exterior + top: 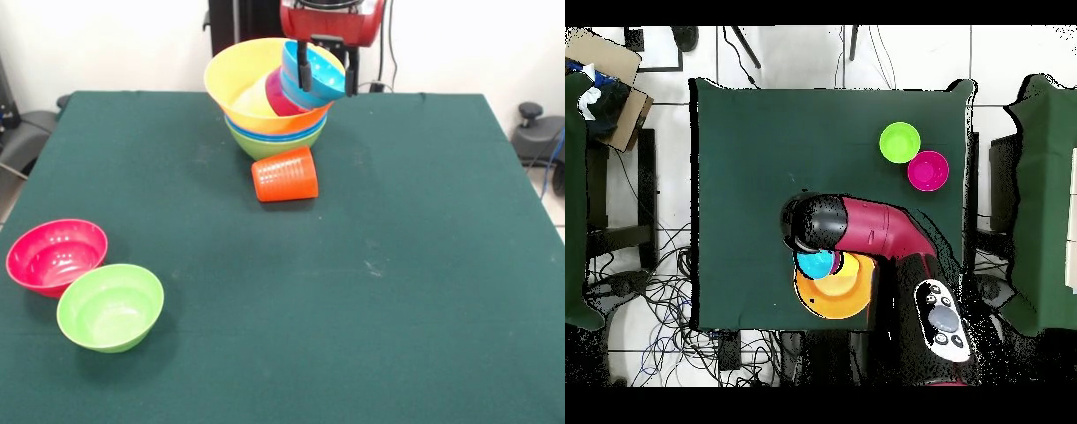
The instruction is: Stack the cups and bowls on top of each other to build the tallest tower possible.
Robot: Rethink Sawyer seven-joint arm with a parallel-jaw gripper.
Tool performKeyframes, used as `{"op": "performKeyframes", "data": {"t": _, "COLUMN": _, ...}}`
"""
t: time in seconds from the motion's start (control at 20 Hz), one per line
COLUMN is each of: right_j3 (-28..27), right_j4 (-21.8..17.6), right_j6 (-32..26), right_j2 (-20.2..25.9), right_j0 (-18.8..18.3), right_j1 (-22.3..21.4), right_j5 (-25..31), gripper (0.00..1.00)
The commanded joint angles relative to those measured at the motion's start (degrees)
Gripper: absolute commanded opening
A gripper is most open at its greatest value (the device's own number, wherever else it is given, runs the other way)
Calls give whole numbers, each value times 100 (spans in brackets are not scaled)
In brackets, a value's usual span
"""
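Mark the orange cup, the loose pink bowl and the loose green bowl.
orange cup (284, 175), front view, ribbed side wall.
pink bowl (55, 254), front view, inner floor.
green bowl (110, 307), front view, inner floor.

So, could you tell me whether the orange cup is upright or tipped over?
Tipped over: the orange cup lies on its side beside the tower.

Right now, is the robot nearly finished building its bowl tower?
Not yet. The tower has green, blue and orange-yellow bowls nested. The gripper straddles the light-blue bowl, tilted inside the top. Still loose: the orange cup on its side, pink bowl, small green bowl.
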Motion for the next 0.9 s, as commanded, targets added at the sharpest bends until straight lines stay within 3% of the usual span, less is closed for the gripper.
{"op": "performKeyframes", "data": {"t": 0.05, "right_j3": -644, "right_j4": -452, "right_j6": -534, "right_j2": 509, "right_j0": 45, "right_j1": 363, "right_j5": 529, "gripper": 100}}
{"op": "performKeyframes", "data": {"t": 0.25, "right_j3": -1243, "right_j4": -562, "right_j6": -884, "right_j2": 619, "right_j0": -29, "right_j1": 714, "right_j5": 818, "gripper": 100}}
{"op": "performKeyframes", "data": {"t": 0.9, "right_j3": -2239, "right_j4": -948, "right_j6": -1467, "right_j2": 997, "right_j0": -360, "right_j1": 1382, "right_j5": 1324, "gripper": 100}}
